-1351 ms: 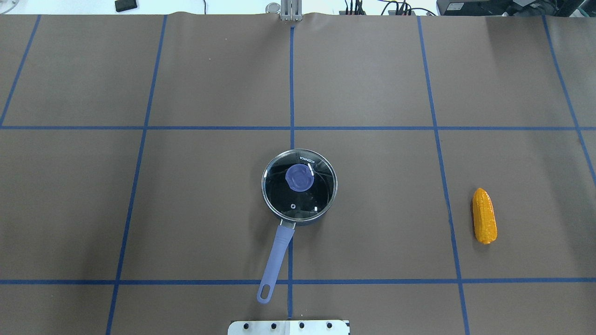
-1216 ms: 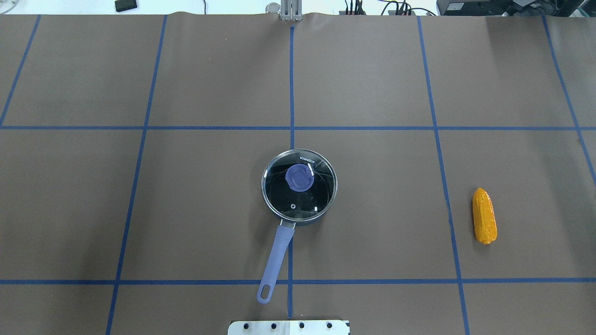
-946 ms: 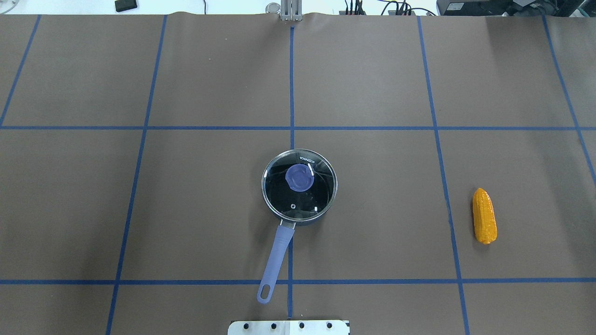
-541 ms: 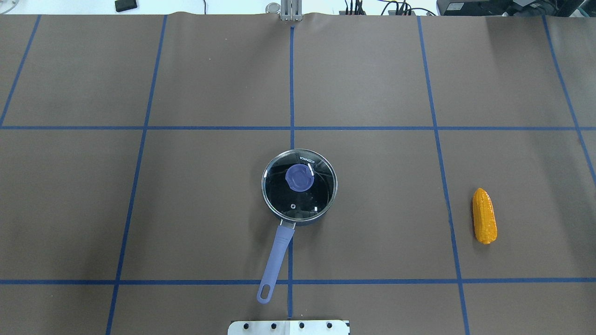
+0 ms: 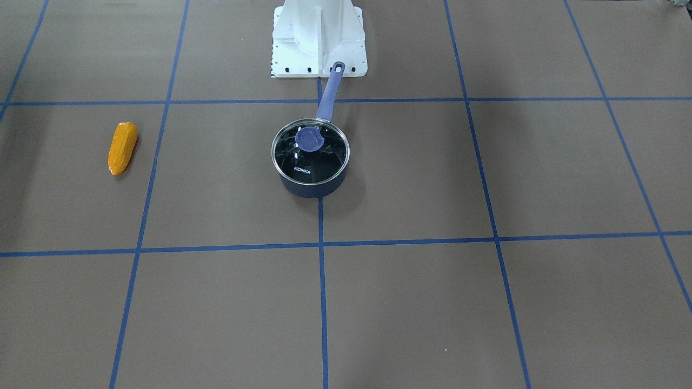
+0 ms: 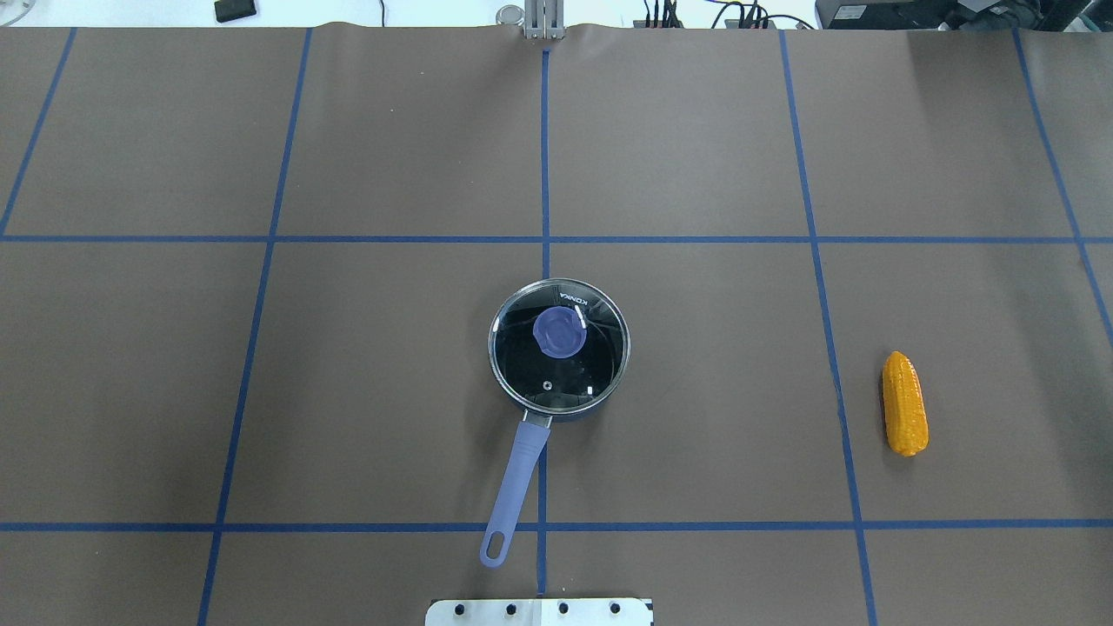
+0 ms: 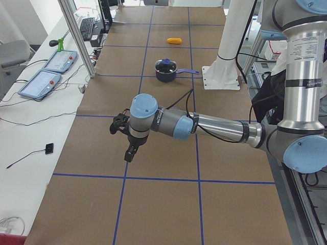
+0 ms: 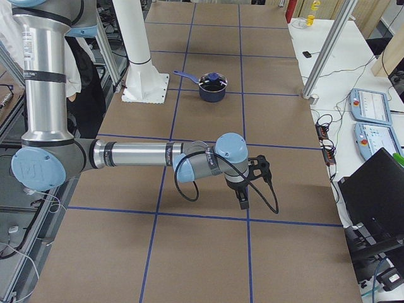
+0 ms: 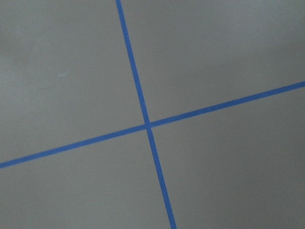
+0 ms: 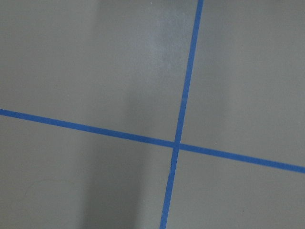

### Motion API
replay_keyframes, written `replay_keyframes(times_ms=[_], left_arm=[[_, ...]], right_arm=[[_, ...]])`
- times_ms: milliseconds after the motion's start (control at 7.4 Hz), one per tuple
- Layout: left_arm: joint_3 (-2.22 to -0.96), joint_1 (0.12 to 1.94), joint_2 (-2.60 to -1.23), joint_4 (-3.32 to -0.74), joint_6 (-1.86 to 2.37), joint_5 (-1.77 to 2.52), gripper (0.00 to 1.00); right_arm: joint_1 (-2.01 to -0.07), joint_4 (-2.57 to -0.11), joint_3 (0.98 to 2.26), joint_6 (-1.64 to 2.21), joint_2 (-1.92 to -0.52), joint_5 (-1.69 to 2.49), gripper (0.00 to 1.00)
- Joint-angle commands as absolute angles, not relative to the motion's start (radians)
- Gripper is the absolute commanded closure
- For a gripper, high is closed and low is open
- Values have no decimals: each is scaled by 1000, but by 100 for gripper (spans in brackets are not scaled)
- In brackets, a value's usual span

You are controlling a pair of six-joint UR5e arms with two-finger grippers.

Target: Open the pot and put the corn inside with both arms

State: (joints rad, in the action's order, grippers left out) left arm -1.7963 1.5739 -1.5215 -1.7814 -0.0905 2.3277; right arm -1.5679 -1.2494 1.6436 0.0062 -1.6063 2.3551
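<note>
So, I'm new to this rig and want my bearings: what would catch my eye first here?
The dark pot at the table's centre, its glass lid on and its lavender handle pointing at the robot's base. Then the orange corn, lying alone far off on the robot's right side.

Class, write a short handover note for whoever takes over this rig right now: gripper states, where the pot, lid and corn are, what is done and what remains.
Left gripper and right gripper: open or shut cannot be told; each shows only in a side view, above the table and well away from the job's things.
Pot: mid-table, handle pointing toward the robot's base, glass lid on it.
Corn: lying on the table on the robot's right, apart from the pot.
Done: nothing yet.
Left: lift the lid off, pick up the corn, put it in the pot.
</note>
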Motion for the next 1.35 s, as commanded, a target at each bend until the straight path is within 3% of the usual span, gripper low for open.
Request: replay_keyframes(times_ms=[0, 405, 946, 1216], left_arm=[[-1790, 1572, -1537, -1892, -91, 2332, 1], [-1804, 1485, -1629, -2016, 142, 2332, 1], [-1833, 1213, -1796, -2002, 767, 2287, 0], [-1841, 1056, -1950, -1847, 959, 2199, 0]], right_arm=[[-1568, -1158, 1631, 5, -1611, 2353, 0], [-1542, -1144, 1675, 240, -1562, 2355, 0], [-1380, -1146, 1741, 493, -1546, 2243, 0], [-1355, -1146, 1743, 512, -1546, 2215, 0]])
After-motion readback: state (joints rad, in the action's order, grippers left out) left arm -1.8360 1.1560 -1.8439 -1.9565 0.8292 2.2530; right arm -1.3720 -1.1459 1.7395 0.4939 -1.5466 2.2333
